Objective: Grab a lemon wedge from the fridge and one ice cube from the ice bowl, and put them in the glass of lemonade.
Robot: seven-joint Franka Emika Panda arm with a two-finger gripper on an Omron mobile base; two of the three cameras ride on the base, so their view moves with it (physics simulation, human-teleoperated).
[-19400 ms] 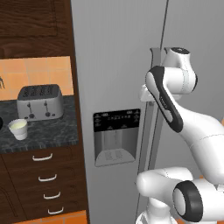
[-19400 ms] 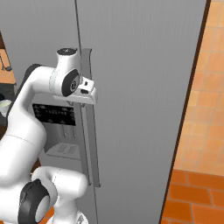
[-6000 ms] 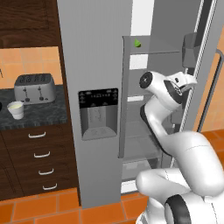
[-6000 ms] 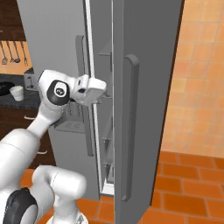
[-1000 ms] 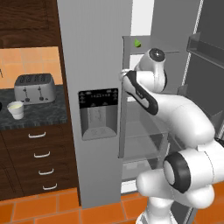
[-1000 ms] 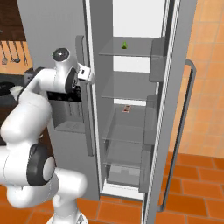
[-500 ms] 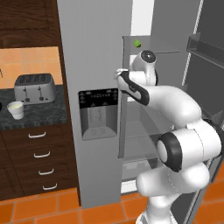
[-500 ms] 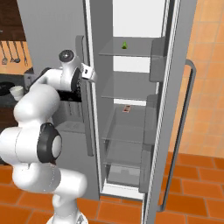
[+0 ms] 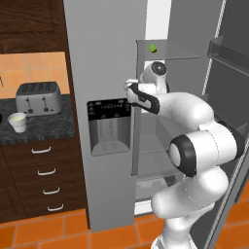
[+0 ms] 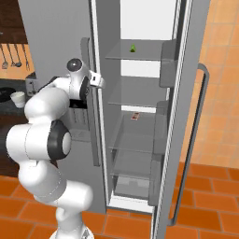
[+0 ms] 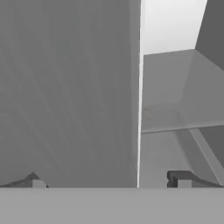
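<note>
Fingers (image 11: 177, 178) spread fully apart and holding nothing; in the hand view the two dark tips flank the edge of the closed left door, with the lit interior to one side. In the base views the hand sits at the front edge of that door, just outside the open compartment of the fridge (image 9: 104, 58).

Progress: the right door of the fridge stands swung wide, so access is gained; no item has yet been collected. The lemon wedge (image 10: 133, 48), a tiny green-yellow piece, lies on the top glass shelf, above and well apart from the hand. Judged remaining: pull the left door open too, take the wedge, carry it to the glass, then fetch one ice cube and add it.

Containers: the glass of lemonade (image 9: 18, 122), a small whitish cup with pale liquid, stands on the dark counter (image 9: 44, 127) near the silver toaster (image 9: 38, 97); nothing visible has been added to it. A small flat reddish item (image 10: 135, 116) lies on a lower fridge shelf; the other shelves and door bins appear bare.
</note>
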